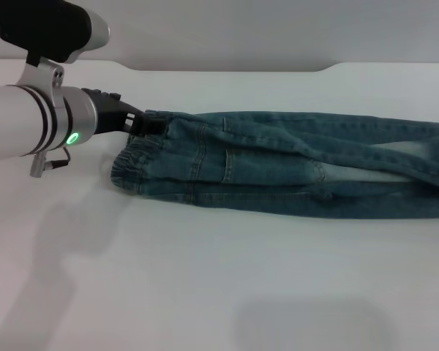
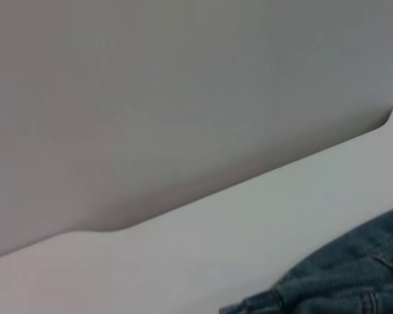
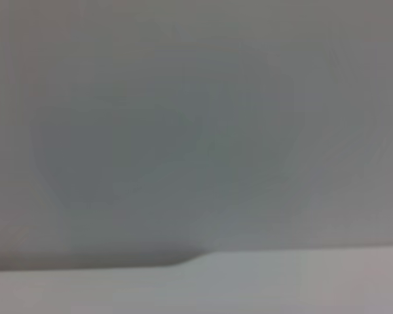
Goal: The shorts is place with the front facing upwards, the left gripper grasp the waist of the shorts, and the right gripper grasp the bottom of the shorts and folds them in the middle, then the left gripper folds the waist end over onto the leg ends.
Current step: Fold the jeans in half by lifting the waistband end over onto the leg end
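The blue denim shorts (image 1: 293, 164) lie folded lengthwise on the white table, stretching from centre-left to the right border of the head view. Their puckered waist (image 1: 132, 164) is the left end. My left gripper (image 1: 148, 121), on the arm with the green light, is at the far corner of the waist, its black fingers open over the fabric there. A corner of denim (image 2: 354, 281) shows in the left wrist view. The leg ends run out of view on the right. My right gripper is in no view.
The white table (image 1: 205, 278) extends in front of the shorts. Its back edge (image 1: 329, 68) has a stepped notch against a grey wall. The right wrist view shows only the wall and a strip of table edge (image 3: 281, 281).
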